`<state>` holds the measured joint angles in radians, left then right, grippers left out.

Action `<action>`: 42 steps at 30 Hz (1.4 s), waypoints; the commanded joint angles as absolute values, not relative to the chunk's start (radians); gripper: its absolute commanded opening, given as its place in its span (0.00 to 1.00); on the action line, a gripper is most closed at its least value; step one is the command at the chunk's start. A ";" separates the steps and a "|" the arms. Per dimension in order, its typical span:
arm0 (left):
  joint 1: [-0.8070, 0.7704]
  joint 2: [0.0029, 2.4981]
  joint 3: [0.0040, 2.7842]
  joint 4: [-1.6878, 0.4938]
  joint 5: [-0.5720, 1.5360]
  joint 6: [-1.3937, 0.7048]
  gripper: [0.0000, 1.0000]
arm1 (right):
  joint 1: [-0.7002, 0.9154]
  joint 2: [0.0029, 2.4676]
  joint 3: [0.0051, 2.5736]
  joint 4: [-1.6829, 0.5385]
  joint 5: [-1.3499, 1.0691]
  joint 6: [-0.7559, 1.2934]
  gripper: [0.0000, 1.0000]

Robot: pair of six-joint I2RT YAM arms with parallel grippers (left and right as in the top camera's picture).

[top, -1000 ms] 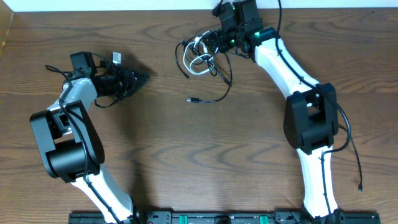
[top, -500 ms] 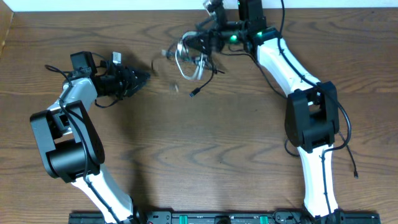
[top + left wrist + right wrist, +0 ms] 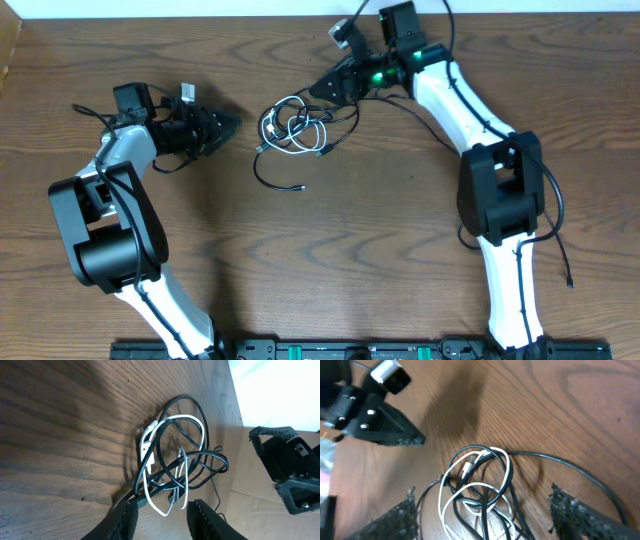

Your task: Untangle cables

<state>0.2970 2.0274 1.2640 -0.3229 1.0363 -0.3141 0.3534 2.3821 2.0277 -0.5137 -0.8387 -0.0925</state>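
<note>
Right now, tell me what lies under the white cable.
Bare wooden table shows beneath most of the white cable. Some strands of the black cables pass under it, others cross over it. In the knot's centre, the overlaps hide which strand is lowest.

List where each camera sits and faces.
Overhead: above the table, looking down; both arms, left claw, right claw, cable tangle between.
Left wrist: low, facing the tangle; own fingers below, right claw beyond.
Right wrist: over the tangle, angled down; own fingers flanking, left claw beyond.
Shared: the tangle.
</note>
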 commanded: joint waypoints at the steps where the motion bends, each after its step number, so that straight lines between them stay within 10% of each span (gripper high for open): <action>1: 0.295 2.027 1.260 -0.320 1.013 -0.306 0.39 | 0.416 2.365 2.043 -0.533 -0.673 -0.052 0.77; 16: 0.295 2.027 1.260 -0.321 0.975 -0.311 0.39 | 0.601 2.376 2.033 -0.472 -0.076 -0.110 0.68; 27: 0.295 2.027 1.260 -0.325 0.974 -0.313 0.39 | 0.596 2.378 2.017 -0.704 -0.059 -0.102 0.17; 35: 0.295 2.027 1.260 -0.325 0.974 -0.313 0.39 | 0.596 2.376 2.028 -0.759 -0.058 -0.131 0.15; 42: 0.295 2.027 1.260 -0.325 0.974 -0.313 0.39 | 0.610 2.348 2.160 -0.751 -0.064 -0.147 0.34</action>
